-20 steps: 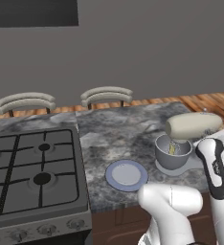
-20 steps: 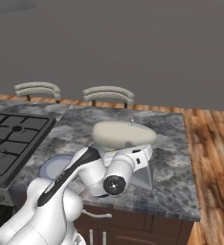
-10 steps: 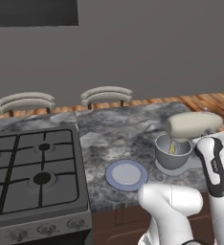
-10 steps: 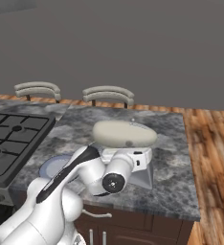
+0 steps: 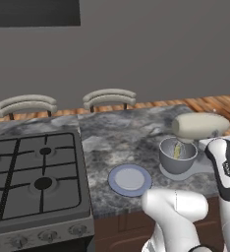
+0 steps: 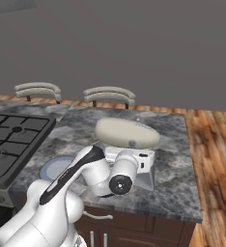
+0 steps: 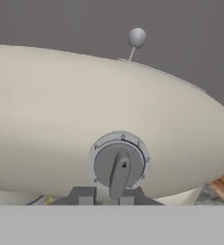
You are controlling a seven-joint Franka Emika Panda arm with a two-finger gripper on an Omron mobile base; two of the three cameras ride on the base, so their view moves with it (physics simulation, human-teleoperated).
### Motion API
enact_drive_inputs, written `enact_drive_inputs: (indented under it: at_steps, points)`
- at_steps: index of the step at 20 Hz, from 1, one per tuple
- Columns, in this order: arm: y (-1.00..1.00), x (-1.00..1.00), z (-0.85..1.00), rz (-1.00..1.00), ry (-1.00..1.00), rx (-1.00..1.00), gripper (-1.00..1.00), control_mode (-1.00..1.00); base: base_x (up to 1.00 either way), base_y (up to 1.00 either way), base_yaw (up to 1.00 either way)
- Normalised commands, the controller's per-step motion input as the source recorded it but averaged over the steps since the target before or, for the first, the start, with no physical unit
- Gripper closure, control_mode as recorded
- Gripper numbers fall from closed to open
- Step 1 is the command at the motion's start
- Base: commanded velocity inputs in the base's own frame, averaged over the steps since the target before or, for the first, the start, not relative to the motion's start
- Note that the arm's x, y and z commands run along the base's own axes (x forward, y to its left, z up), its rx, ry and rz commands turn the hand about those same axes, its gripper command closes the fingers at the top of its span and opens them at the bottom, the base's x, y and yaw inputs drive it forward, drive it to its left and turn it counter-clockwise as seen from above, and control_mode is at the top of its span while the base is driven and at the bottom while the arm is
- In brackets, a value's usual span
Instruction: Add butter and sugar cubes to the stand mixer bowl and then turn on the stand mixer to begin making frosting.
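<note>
The stand mixer (image 5: pixel 200 125) stands at the counter's right end, its cream head (image 6: pixel 127 133) over the grey stand mixer bowl (image 5: pixel 177 156). A yellow stick of butter (image 5: pixel 176 151) leans inside the bowl by the whisk. I cannot make out the sugar cubes. In the hand view the head's side is very close, with a grey speed dial (image 7: pixel 118 165) and a ball-tipped lever (image 7: pixel 136 37). My gripper (image 7: pixel 109 197) sits right at the dial, its dark fingertips (image 7: pixel 83 196) close on either side of the dial handle's lower end. Whether they touch it is unclear.
A blue-rimmed plate (image 5: pixel 130 178) lies on the stone counter left of the bowl. A gas stove (image 5: pixel 33 172) takes up the left side. Two chair backs (image 5: pixel 109 97) stand behind the counter, and wooden floor (image 6: pixel 216 154) lies to the right.
My hand has edged a little closer to the side of the mixer head. The mixer head has tilted up a little; bowl and plate have not moved.
</note>
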Motion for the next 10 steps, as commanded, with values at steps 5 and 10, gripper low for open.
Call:
enact_drive_inputs:
  at_steps: [5,10]
  points:
    - [0.00,-0.12,0.02,0.00,0.00,0.14,1.00,-1.00,0.00,0.00,0.00]
    - [0.00,-0.13,0.24,0.00,-0.05,0.10,1.00,-1.00,0.00,0.00,0.00]
